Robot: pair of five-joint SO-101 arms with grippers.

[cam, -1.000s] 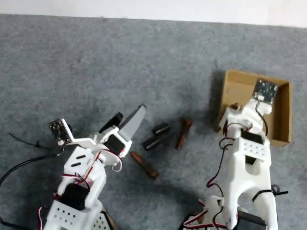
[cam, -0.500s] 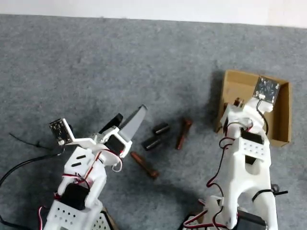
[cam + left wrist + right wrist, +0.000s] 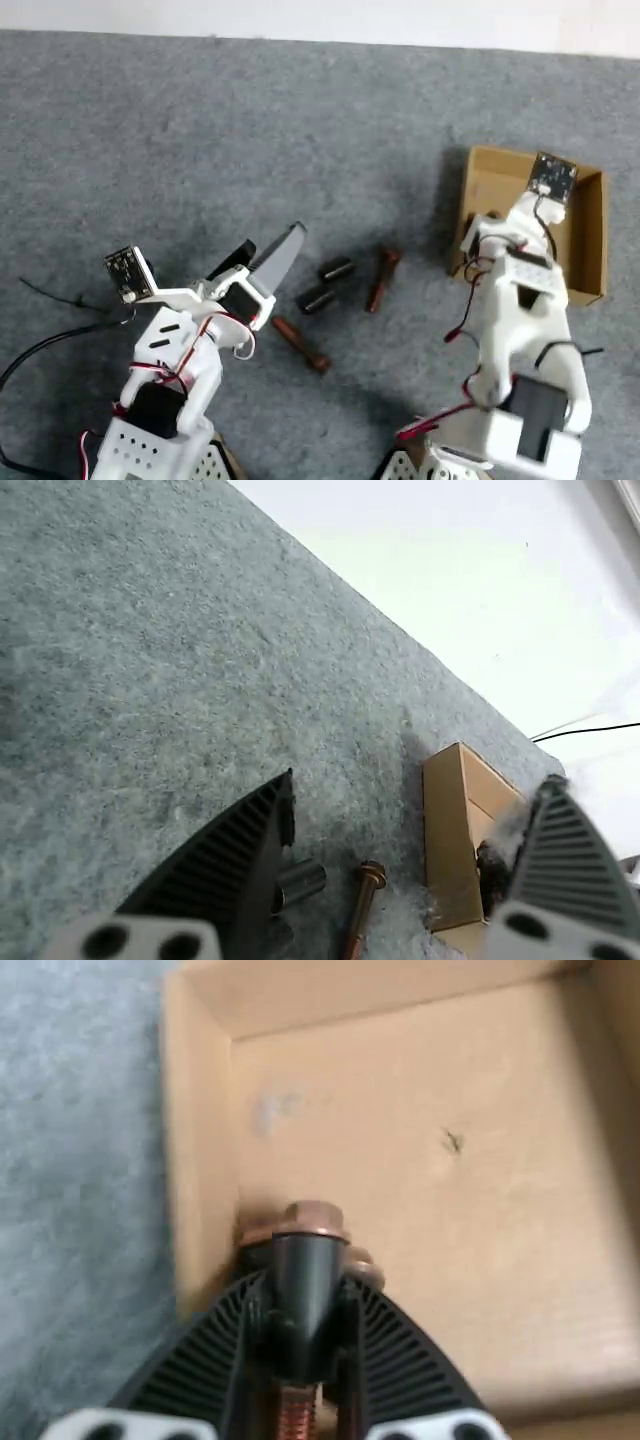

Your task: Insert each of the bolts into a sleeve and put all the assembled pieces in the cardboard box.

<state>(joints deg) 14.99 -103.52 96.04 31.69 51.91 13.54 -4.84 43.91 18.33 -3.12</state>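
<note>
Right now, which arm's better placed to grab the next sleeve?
Left. The left pincer is open beside the loose sleeves; the right pincer is shut on an assembled piece over the cardboard box.

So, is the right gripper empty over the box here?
No, the right gripper is shut on a black sleeve with a copper bolt through it, above the cardboard box floor.

**Soft, Even Light, One Glaring Backdrop**

From above, the grey tabletop (image 3: 200, 120) is evenly lit. A soft shadow hugs the cardboard box (image 3: 490, 185) on its side toward the middle. In the left wrist view, the backdrop (image 3: 450, 560) glares white.
</note>
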